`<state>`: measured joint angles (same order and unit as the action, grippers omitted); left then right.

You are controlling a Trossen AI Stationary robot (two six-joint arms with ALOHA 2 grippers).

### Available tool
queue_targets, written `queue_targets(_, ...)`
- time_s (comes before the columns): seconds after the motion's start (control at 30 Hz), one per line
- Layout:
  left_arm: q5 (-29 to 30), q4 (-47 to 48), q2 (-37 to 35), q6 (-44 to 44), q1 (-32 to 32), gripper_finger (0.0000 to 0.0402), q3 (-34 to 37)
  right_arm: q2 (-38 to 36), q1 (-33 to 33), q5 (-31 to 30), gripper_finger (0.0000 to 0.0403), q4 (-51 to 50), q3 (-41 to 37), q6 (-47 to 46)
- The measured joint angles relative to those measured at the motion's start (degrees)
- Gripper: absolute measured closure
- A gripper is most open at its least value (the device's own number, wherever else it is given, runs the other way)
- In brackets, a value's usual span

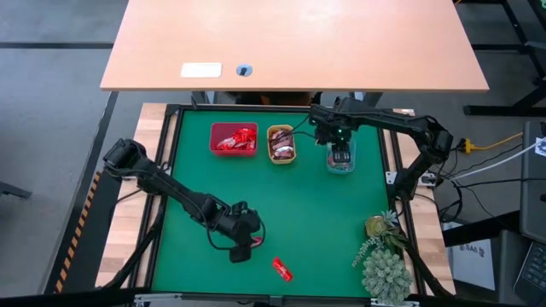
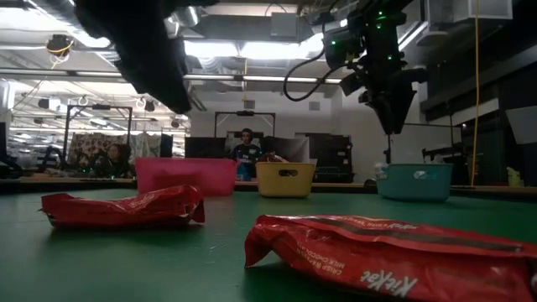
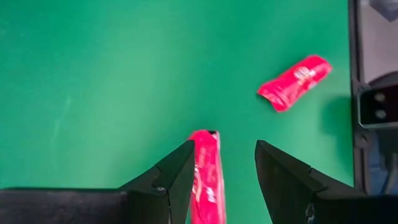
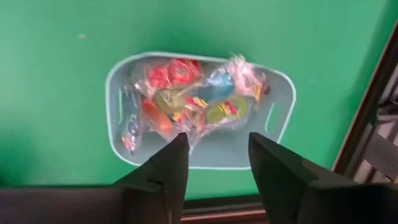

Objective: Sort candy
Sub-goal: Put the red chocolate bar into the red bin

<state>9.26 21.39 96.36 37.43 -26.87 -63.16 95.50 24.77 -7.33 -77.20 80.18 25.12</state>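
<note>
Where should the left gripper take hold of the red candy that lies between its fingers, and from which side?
Probably at the middle of the red candy, coming straight down from above. It lies flat on the green mat, long and narrow, and the left gripper is open with one finger on each long side, so closing across the narrow width should pinch it. The other red candy lies apart.

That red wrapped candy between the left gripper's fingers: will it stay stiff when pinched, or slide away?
The red candy looks like a flat bar in glossy crinkled foil, so probably light and fairly stiff, its loose ends floppy. Lying flat on the green mat, it may skid, not roll, if the left gripper nudges it.
</note>
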Motion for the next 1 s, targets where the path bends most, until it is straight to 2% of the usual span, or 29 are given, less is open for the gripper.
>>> queue_targets(0.17, 1.8, 0.0, 0.0, 0.0, -2.3, 0.024, 0.0, 0.0, 0.0, 2.8, 0.0229, 1.7, 0.0, 0.0)
queue_targets(0.43, 9.3, 0.0, 0.0, 0.0, -3.7, 0.024, 0.0, 0.0, 0.0, 5.8, 0.0228, 5.2, 0.0, 0.0)
queue_targets(0.6, 9.4, -0.1, 1.3, 0.0, -3.6, 0.024, 0.0, 0.0, 0.0, 5.9, 0.0228, 5.8, 0.0, 0.0)
queue_targets(0.77, 6.1, -0.7, 5.1, -0.3, -3.6, 0.024, 0.0, 0.0, 0.0, 5.9, 0.0228, 5.9, 0.0, 0.0)
queue_targets(1.0, 6.1, -1.4, 9.4, -0.5, -3.6, 0.024, 0.1, 0.0, 0.0, 5.9, 0.0228, 7.1, 0.0, 0.0)
